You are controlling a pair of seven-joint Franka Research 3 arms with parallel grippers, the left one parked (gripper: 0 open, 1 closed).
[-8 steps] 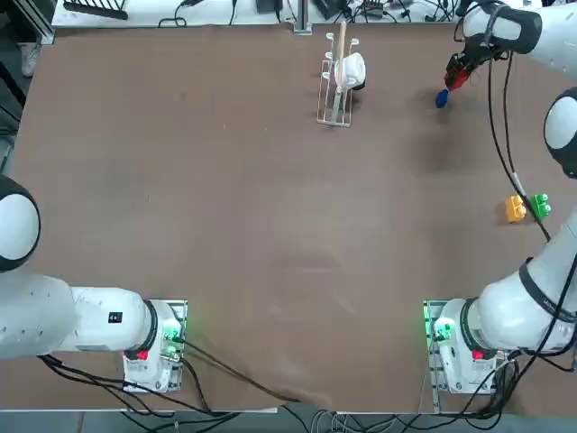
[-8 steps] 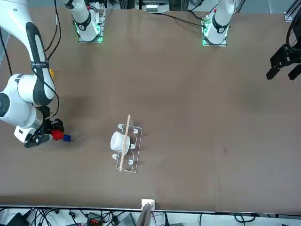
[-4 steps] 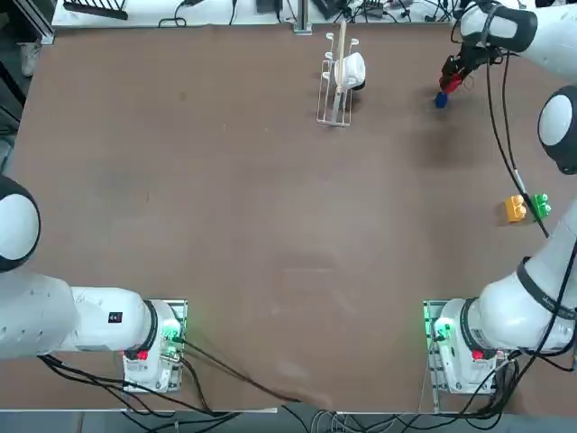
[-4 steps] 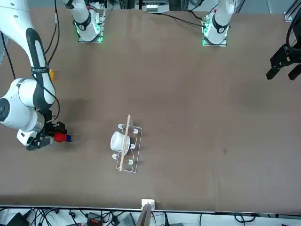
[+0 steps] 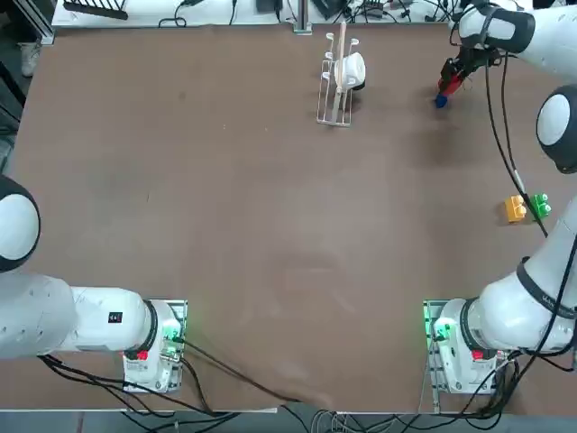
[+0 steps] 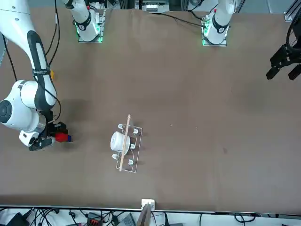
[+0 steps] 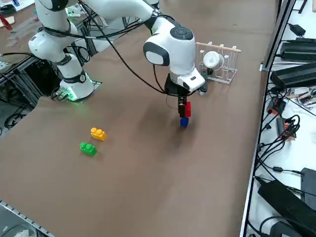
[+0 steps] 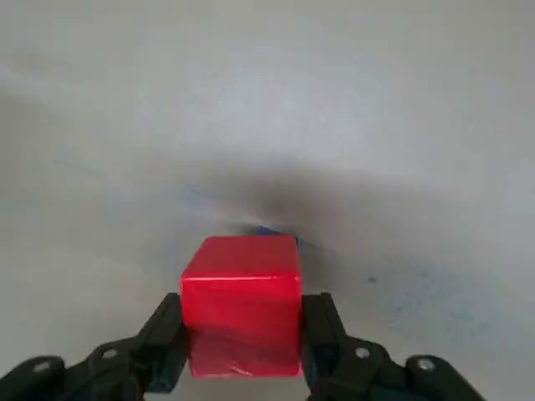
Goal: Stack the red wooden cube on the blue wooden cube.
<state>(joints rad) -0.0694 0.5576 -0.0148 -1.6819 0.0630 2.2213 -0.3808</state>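
A: Red cube (image 8: 241, 305) first: where is it?

B: Clamped between the two fingers of the right claw (image 7: 183, 108), which presses its sides. In the side view it hangs right over the blue cube (image 7: 184, 122), so near that I can't tell whether they touch.

A: And a second ago?

B: It was already about over the blue one. In the overhead view the claw (image 5: 446, 83) has hardly slid across since then, and the blue cube still shows beside the red. From the wrist, only a thin blue edge (image 8: 269, 231) peeks out past the red face.

A: So the carry is about done?

B: I'd judge so. What's left is to settle it and let go; the claw hasn't let go yet. With that sliver showing, the alignment may be slightly off, and a release could leave the red one overhanging.

A: Anything nearby to worry about?

B: Not much. The rack (image 5: 338, 79) with a white cup sits well apart from the blue cube, along the far side of the table (image 5: 225, 198). The yellow block (image 5: 515, 209) and green block (image 5: 540, 206) lie together, well away toward the robot's base.
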